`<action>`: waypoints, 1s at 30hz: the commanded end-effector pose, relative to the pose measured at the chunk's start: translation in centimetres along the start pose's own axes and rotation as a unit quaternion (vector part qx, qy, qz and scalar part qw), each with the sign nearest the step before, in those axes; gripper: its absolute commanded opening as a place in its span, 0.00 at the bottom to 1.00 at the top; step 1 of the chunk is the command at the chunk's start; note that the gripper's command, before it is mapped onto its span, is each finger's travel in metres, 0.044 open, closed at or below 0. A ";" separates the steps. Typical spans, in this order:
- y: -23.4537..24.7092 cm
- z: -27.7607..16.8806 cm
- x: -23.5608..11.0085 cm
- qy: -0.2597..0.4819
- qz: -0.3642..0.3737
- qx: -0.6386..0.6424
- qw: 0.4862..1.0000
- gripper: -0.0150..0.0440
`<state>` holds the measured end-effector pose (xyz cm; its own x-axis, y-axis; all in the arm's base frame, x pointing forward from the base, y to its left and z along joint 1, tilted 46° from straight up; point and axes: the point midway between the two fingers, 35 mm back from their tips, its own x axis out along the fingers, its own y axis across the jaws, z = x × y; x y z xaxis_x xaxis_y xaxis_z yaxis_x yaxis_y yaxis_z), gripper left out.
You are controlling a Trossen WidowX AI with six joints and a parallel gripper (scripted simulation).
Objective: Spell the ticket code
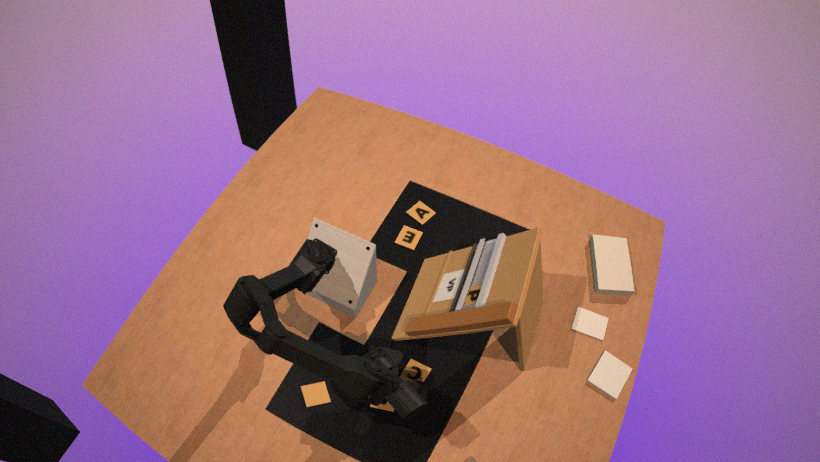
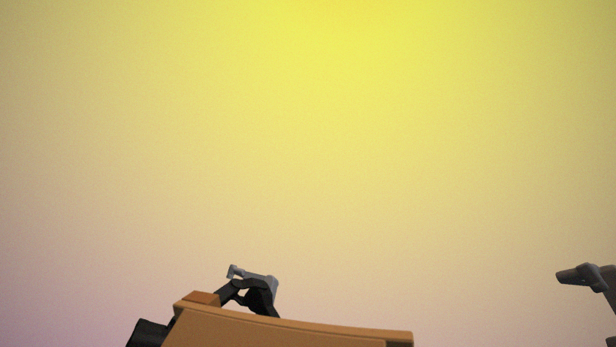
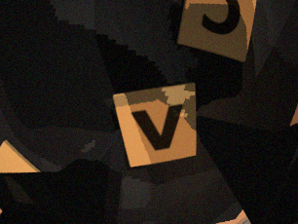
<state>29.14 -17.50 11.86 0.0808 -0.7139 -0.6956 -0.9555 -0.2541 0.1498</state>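
Wrist view: gripper (image 3: 156,132) above the V tile (image 3: 156,129) on the black mat (image 3: 58,60); the C tile (image 3: 218,11) lies just beyond it, up-right.

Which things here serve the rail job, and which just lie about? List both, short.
Job: ticket, letter rail, P tile in the rail, V tile under the gripper.
Lying about: C tile, A tile, E tile, blank tile, white blocks.
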 end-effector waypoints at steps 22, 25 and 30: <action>0.0 0.2 -1.5 0.000 -0.001 0.001 1.000 0.25; 0.1 0.2 -1.7 0.000 -0.001 0.001 1.000 0.25; 0.1 0.3 -2.0 0.000 -0.001 0.001 1.000 0.25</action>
<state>28.83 -16.09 12.83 0.0812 -0.7111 -0.6984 -0.9554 -0.2551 0.1487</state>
